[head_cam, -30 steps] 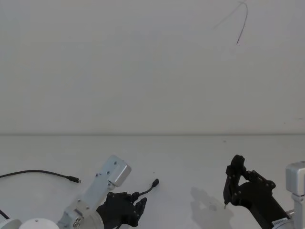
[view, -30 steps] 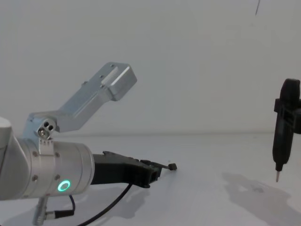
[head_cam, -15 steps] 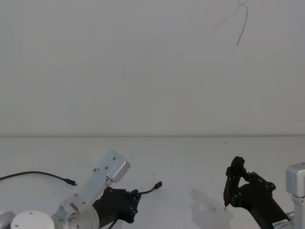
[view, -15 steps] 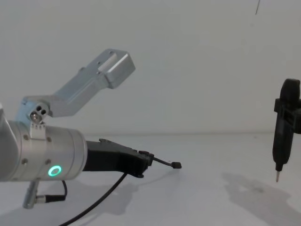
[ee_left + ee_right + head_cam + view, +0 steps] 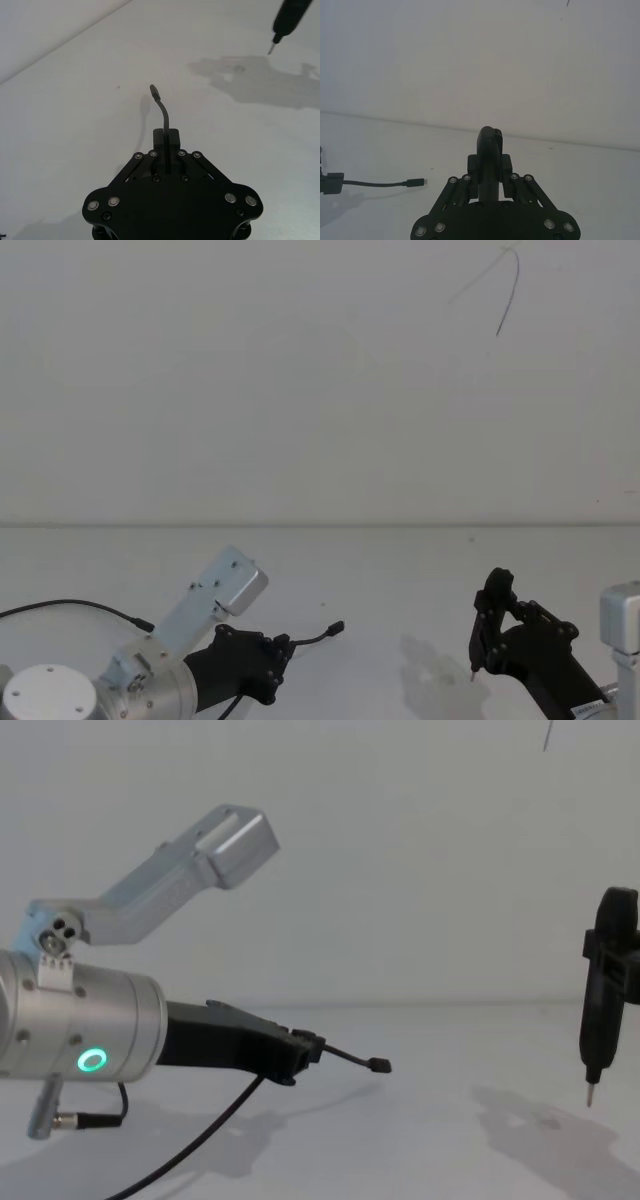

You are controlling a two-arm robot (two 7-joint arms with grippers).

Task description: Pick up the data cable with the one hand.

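Left tool [image 5: 305,1050], lower left of chest view, pinching data cable [image 5: 352,1059] behind plug; plug off surface [image 5: 450,1150] (shadow beneath). Grasp apparently done, trailing length yet to rise. Right tool [image 5: 492,628] idle, lower right of head view, clamping pen-shaped piece [image 5: 594,1040].

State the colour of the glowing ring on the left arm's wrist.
The ring glows green; it shows best in the chest view.

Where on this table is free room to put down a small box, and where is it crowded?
The widest bare patch of the table lies between the data cable and the right claw with its pen tool. The far strip along the wall is free. The near left is crowded: left claw, thin wire.
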